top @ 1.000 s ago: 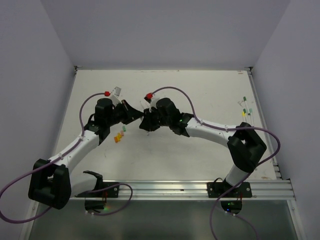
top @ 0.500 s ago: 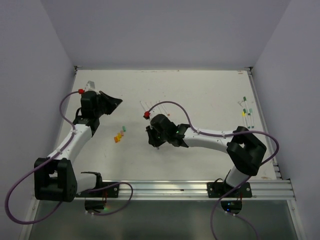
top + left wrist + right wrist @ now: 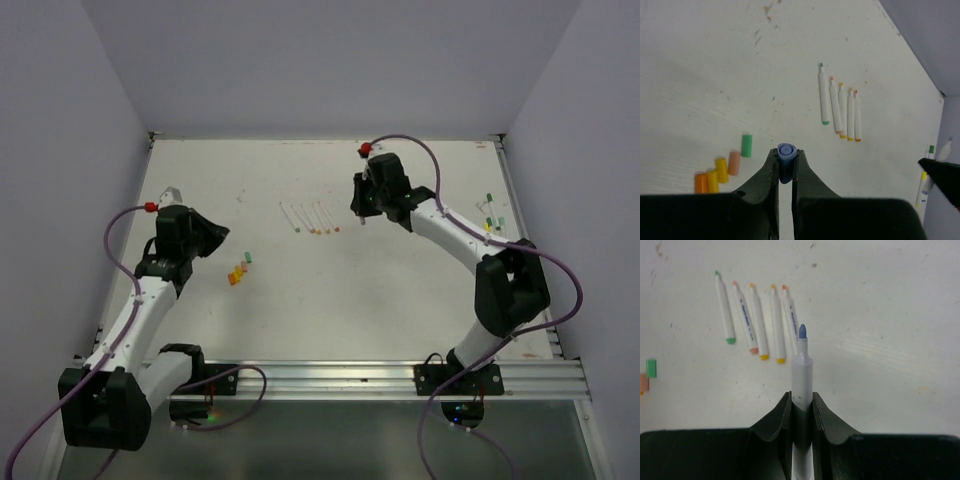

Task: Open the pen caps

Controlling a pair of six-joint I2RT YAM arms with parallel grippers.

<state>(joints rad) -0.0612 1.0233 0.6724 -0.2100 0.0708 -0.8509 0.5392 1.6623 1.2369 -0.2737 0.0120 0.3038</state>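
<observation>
The left hand [image 3: 786, 156] is pressed together on a short blue-purple cap [image 3: 786, 150], which is pinched between the two dark fingers with its round closed end showing above the fingertips. It is carried above the table [image 3: 700, 75]. Near this hand, five loose caps [image 3: 721, 170] are laid on the table in a slanting row: one orange, two yellow, one peach and one green, each a short stubby cylinder. Further ahead of the hand and to its right, five pens [image 3: 842, 110] are laid side by side, nearly parallel, with white barrels and bare coloured tips pointing away.

The right hand [image 3: 802, 396] is closed on a white pen [image 3: 802, 367], gripped around its barrel. Its cap is off, and a small blue-purple tip [image 3: 802, 331] is exposed at the end pointing away from the hand. The row of five pens is seen ahead of this hand and to its left. A few more pens [image 3: 492, 215] with coloured ends are seen to the right of this hand, close to the table's edge.
</observation>
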